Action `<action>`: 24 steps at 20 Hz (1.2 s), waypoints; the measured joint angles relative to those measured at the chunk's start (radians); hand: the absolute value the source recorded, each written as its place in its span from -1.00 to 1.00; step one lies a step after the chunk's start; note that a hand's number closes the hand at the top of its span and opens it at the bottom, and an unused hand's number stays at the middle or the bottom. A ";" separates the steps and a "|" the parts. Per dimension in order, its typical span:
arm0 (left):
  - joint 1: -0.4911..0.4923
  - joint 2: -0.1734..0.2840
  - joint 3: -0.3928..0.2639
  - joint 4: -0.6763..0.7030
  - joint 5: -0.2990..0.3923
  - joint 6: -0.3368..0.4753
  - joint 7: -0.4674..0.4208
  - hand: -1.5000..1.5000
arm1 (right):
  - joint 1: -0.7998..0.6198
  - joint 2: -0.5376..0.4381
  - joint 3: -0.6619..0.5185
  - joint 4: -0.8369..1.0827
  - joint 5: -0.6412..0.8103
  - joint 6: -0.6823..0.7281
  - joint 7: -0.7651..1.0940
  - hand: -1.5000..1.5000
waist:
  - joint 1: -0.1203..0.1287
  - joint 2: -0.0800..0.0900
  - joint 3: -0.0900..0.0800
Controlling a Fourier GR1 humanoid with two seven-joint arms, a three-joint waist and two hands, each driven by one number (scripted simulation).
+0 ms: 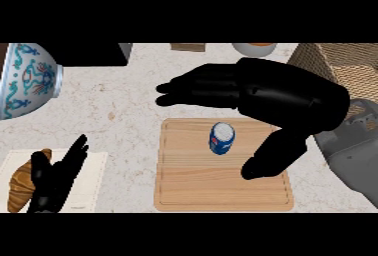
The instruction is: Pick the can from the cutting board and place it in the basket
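Pale marble counter [125, 115] holds one cutting board [221, 192], one can [221, 138], one basket [347, 67], one patterned bowl [26, 77] and one croissant [22, 182]. Right hand [284, 100] hangs spread wide above the board; the can stands beneath it, between fingers and thumb, untouched. Left hand [55, 177] rests open, far left.
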 measured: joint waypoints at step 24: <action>-0.009 -0.043 0.011 0.013 -0.050 -0.021 -0.020 0.00 | -0.253 -0.212 -0.009 0.222 0.118 0.466 -0.119 -1.00 | 0.016 0.007 0.002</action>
